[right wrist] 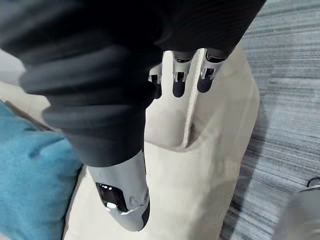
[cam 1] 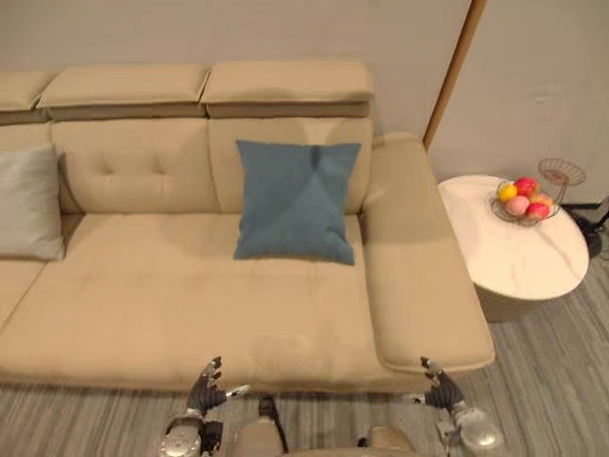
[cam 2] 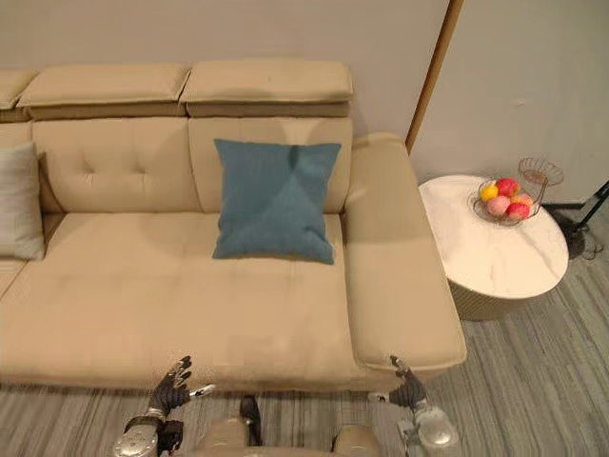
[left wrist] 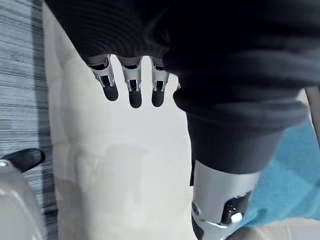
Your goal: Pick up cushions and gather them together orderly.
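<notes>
The blue cushion (cam 1: 297, 200) stands upright against the backrest of the beige sofa (cam 1: 171, 295), close to its right armrest, and a grey cushion (cam 1: 29, 202) leans on the same backrest well apart from it, at the left side of the sofa. The left hand (cam 1: 205, 386) and the right hand (cam 1: 440, 386) are both low before the front edge of the seat, each with fingers straight and a little spread, holding nothing. On the right of the sofa is a round white table (cam 1: 533, 267) with a wire bowl of fruit (cam 1: 521, 200) on it

Beige sofa (cam 1: 190, 286), round white table (cam 1: 519, 249) (striped grey floor (cam 1: 552, 381)).
</notes>
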Controlling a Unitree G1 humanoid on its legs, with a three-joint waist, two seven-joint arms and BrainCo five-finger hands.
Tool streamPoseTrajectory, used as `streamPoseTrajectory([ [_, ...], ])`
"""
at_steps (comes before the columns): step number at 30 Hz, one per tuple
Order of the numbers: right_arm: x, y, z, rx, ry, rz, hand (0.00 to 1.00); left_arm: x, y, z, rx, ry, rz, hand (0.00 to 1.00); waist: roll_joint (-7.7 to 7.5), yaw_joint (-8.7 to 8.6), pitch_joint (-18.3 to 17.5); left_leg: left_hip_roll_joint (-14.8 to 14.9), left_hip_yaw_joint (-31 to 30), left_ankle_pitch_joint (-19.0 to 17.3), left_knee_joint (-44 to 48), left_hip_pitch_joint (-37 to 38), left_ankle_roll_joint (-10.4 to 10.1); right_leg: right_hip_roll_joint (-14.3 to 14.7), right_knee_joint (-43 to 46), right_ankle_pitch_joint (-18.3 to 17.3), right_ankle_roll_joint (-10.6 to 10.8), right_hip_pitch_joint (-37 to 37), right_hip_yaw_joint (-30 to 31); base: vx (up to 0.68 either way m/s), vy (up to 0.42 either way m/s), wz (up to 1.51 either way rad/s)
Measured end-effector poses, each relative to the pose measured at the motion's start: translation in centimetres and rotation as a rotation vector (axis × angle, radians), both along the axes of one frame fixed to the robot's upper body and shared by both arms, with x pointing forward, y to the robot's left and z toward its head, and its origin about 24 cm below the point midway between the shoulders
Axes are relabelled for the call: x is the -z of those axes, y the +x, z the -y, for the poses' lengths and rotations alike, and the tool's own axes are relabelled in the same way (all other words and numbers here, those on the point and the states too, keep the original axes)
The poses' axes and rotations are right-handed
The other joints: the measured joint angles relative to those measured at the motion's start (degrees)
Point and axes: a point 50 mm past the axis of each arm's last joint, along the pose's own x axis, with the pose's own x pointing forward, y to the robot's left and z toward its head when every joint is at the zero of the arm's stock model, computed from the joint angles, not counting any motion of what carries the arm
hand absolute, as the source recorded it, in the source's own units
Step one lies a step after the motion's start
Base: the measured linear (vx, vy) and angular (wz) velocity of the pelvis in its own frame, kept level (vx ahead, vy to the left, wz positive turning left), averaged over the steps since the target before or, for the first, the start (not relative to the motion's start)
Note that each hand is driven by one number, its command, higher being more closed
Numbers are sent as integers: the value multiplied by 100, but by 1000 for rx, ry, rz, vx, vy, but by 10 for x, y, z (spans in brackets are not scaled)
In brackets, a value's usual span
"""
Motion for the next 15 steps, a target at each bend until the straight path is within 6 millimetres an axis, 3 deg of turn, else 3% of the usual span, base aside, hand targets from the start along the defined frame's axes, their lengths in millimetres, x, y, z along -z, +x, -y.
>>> streamPoseTrajectory([
  [1, -2, 3, 2, 3, -5, 9, 0, 0, 3, 4, 9, -8, 4, 0, 136, -26, 99, 84, -104, 18, -158, -23, -71, 114, -75, 122, -96, -28, -109, -499, -165, 22],
  [2, -1, 0, 3, 6, -5, -1, 0, -1, 4, 4, 11, -9, 8, 0, 165, -22, 108, 102, -132, -94, -302, -15, -226, 137, -137, 188, -155, -76, -164, -492, -112, 29],
  [3, 0, -4, 5, 20, -2, -14, 0, -1, 5, 4, 10, -9, 12, 0, 80, -12, 106, 74, -143, -354, -389, -60, -445, 105, -431, 356, -361, -97, -231, -375, -64, 20],
  [4, 0, -4, 6, 34, 2, -12, 0, -2, 6, 4, 11, -8, 14, 0, 56, -17, 121, 60, -132, -375, -212, -130, -364, 69, -498, 416, -428, -130, -260, -292, -20, 16],
  [5, -1, -4, 9, 64, 11, -4, 0, -3, 6, 3, 12, -5, 19, 0, -20, -11, 127, -2, -51, -529, 466, -270, -111, -80, -609, 558, -504, -231, -335, -252, -6, -7],
  [6, -2, -5, 13, 82, 7, 0, 0, -3, 6, 3, 10, -4, 22, 0, -58, 7, 128, -79, -34, -782, 1284, -298, 173, -193, -810, 775, -490, -291, -365, -232, 16, -16],
  [7, -2, -5, 14, 86, 6, 2, 0, -4, 5, 2, 9, -4, 23, 0, -53, 6, 125, -82, -31, -866, 1530, -267, 264, -208, -896, 859, -472, -277, -367, -171, 68, -21],
  [8, -2, -6, 15, 91, 6, 2, 0, -4, 5, 2, 9, -3, 21, 0, -20, -21, 111, -35, -35, -1146, 1990, 59, 260, -201, -1163, 1129, -392, -296, -335, -104, 88, -11],
  [9, -2, -8, 15, 92, 6, -1, 0, -3, 5, 2, 9, -3, 21, 0, -16, -22, 109, -28, -40, -1222, 1959, 212, 222, -198, -1206, 1181, -353, -296, -329, -80, 102, -5],
  [11, -1, -11, 17, 108, 8, -5, 0, -5, 10, 2, 10, -3, 35, 0, 63, -34, 74, -99, -73, -1330, 1437, 604, 84, -187, -1359, 1338, -238, -288, -332, -74, 108, 7],
  [12, 0, -14, 17, 126, 15, -7, 0, -6, 9, 0, 0, 0, 36, 0, 57, -71, 48, -196, -56, -1335, 856, 837, 73, -169, -1754, 1620, -64, -158, -344, -112, 174, 9],
  [15, -1, -15, 22, 170, 17, 3, 0, -6, 9, -1, 0, 4, 33, 0, 65, -194, -48, -408, -67, -1262, -224, 1165, 28, -200, -2371, 2046, 4, 16, -482, -71, 154, 18],
])
